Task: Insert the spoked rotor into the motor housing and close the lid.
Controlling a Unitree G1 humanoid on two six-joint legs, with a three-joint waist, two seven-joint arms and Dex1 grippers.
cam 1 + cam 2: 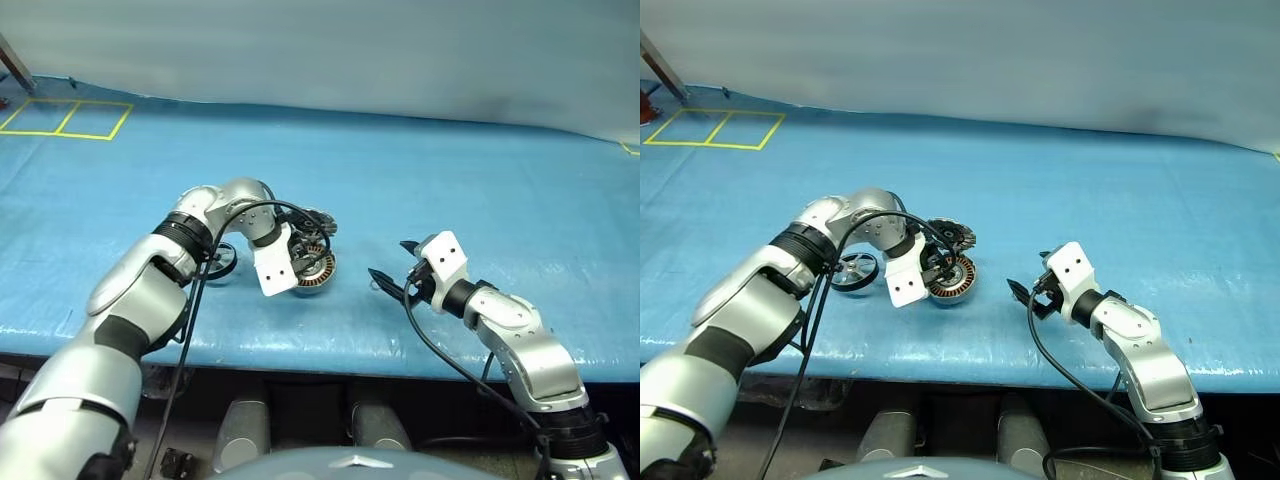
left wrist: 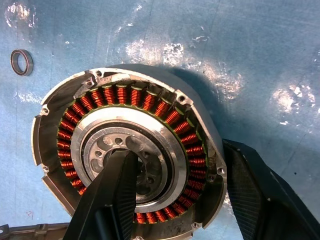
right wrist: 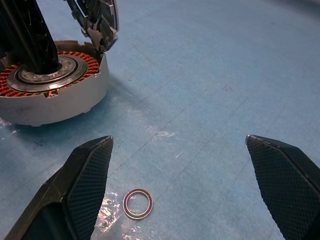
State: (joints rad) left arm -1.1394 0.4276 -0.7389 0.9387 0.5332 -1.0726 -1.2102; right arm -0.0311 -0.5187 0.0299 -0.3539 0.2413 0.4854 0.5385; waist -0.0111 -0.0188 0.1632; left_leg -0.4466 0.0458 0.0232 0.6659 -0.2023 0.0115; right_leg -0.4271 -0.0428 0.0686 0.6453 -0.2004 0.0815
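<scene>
Here, the motor housing (image 2: 127, 165) is gripped by the left claw (image 2: 180, 200) near the front edge of the blue worktop (image 1: 480, 180): one finger is set in the pale hub, the other outside the rim. The lid (image 1: 952, 234) is raised open at the housing's far rim. The spoked rotor (image 1: 854, 270) is seen lying beside it, toward the left edge. The right claw (image 1: 393, 268) is held wide open and empty, above a small bearing ring (image 3: 138, 203).

Blue tarp-covered surface (image 1: 480, 180) with yellow taped squares (image 1: 65, 118), pale, perhaps fabric backdrop (image 1: 350, 50).
</scene>
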